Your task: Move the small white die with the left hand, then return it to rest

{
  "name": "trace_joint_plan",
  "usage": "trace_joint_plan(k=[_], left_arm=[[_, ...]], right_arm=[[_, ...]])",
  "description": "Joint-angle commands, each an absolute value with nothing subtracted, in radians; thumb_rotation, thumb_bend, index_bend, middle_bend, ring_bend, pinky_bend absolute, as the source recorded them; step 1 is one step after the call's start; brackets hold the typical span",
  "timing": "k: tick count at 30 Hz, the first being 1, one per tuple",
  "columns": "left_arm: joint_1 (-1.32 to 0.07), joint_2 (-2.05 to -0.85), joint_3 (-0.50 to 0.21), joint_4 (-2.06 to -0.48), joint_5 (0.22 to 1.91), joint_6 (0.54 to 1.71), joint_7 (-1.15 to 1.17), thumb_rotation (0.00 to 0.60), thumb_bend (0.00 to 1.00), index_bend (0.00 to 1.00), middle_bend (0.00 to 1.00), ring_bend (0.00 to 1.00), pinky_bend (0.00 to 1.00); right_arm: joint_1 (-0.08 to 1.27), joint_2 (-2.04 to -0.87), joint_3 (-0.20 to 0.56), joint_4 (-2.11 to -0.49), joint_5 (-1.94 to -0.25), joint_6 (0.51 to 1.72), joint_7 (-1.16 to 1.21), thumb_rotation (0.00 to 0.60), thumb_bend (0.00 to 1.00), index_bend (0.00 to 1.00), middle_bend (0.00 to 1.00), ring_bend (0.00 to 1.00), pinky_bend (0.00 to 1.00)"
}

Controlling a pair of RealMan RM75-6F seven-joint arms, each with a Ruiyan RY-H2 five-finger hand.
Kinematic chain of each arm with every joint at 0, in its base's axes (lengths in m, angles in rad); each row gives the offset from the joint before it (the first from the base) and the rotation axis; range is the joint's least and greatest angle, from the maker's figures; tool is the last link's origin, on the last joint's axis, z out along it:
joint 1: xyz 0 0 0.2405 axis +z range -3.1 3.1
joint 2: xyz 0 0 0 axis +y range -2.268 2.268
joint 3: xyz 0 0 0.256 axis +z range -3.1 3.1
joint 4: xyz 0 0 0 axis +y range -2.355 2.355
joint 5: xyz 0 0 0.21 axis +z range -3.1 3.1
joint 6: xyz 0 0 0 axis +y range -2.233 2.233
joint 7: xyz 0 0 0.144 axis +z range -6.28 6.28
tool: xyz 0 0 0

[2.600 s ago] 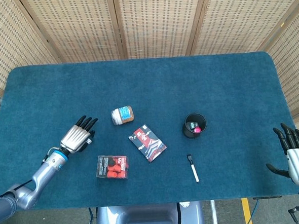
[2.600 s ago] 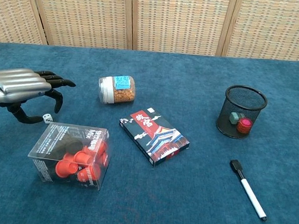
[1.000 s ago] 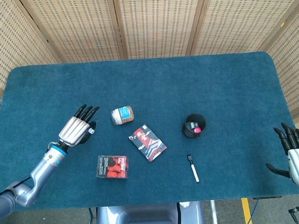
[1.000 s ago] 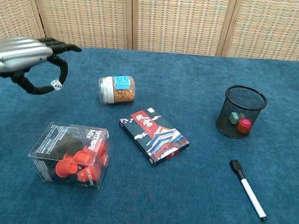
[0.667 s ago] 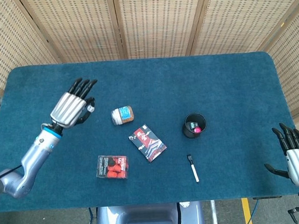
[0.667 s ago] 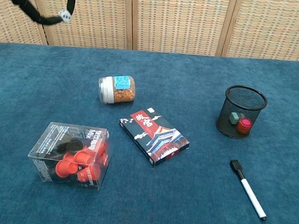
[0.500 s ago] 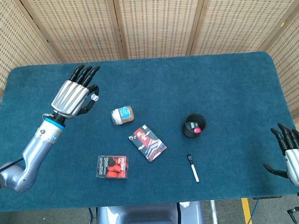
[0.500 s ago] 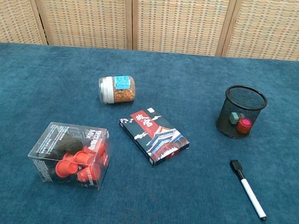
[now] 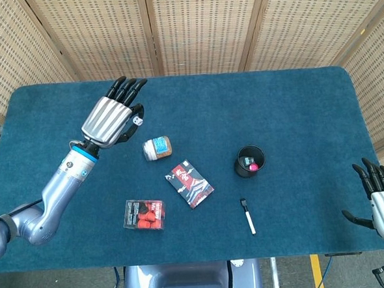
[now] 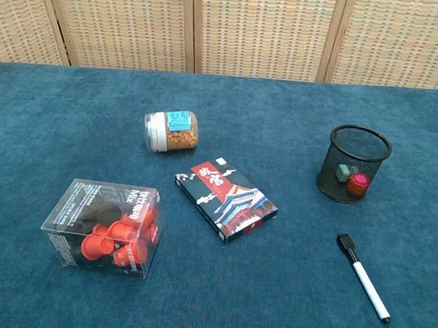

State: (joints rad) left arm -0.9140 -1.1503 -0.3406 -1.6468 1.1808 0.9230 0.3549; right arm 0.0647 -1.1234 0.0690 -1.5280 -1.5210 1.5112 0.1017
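Left robot hand (image 9: 112, 119), raised above the snack jar (image 9: 157, 147), small white die (image 9: 138, 121) pinched at fingertips; pinch to be kept firm until lowered onto bare bench (image 9: 196, 111).

Both views are bright and evenly lit, the light soft and diffuse (no hard glare anywhere). Shadows stay faint and short under the mesh cup (image 10: 355, 164) and clear box (image 10: 106, 227). Focus is crisp across the blue table (image 9: 254, 101); the head view bows slightly at its edges.
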Motion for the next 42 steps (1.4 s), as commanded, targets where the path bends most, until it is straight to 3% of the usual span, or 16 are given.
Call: trace_joint_plan(k=[1, 3, 5, 8, 11, 29, 42], left_arm=[[-0.916, -1.144, -0.339, -1.655, 1.176, 0.927, 0.360, 0.600, 0.43, 0.62, 0.00, 0.00, 0.00], [-0.915, -1.140, -0.337, -1.658, 1.174, 0.930, 0.361, 0.600, 0.42, 0.62, 0.00, 0.00, 0.00], [-0.915, -1.135, -0.334, -1.663, 1.171, 0.933, 0.364, 0.600, 0.37, 0.54, 0.00, 0.00, 0.00], [-0.913, -1.124, -0.326, -1.670, 1.154, 0.926, 0.370, 0.600, 0.16, 0.22, 0.00, 0.00, 0.00], [-0.914, -1.117, -0.326, -1.677, 1.130, 0.920, 0.371, 0.600, 0.05, 0.08, 0.00, 0.00, 0.00], [-0.904, -1.122, -0.276, -1.656, 1.132, 0.929, 0.363, 0.600, 0.03, 0.07, 0.00, 0.00, 0.00], [-0.819, -1.076, -0.190, -1.723, 1.161, 0.972, 0.363, 0.600, 0.04, 0.07, 0.00, 0.00, 0.00]], right_arm=[[0.065, -1.123, 0.068, -1.529, -1.522, 1.510, 0.101, 0.600, 0.16, 0.05, 0.00, 0.00, 0.00], [0.065, -1.123, 0.067, -1.530, -1.523, 1.510, 0.100, 0.600, 0.16, 0.05, 0.00, 0.00, 0.00], [0.065, -1.123, 0.067, -1.532, -1.525, 1.511, 0.099, 0.600, 0.16, 0.05, 0.00, 0.00, 0.00], [0.064, -1.124, 0.067, -1.534, -1.527, 1.515, 0.097, 0.600, 0.16, 0.05, 0.00, 0.00, 0.00], [0.064, -1.126, 0.068, -1.534, -1.528, 1.517, 0.097, 0.600, 0.16, 0.05, 0.00, 0.00, 0.00], [0.064, -1.128, 0.070, -1.533, -1.525, 1.517, 0.095, 0.600, 0.16, 0.05, 0.00, 0.00, 0.00], [0.071, -1.126, 0.064, -1.535, -1.518, 1.490, 0.096, 0.600, 0.16, 0.05, 0.00, 0.00, 0.00]])
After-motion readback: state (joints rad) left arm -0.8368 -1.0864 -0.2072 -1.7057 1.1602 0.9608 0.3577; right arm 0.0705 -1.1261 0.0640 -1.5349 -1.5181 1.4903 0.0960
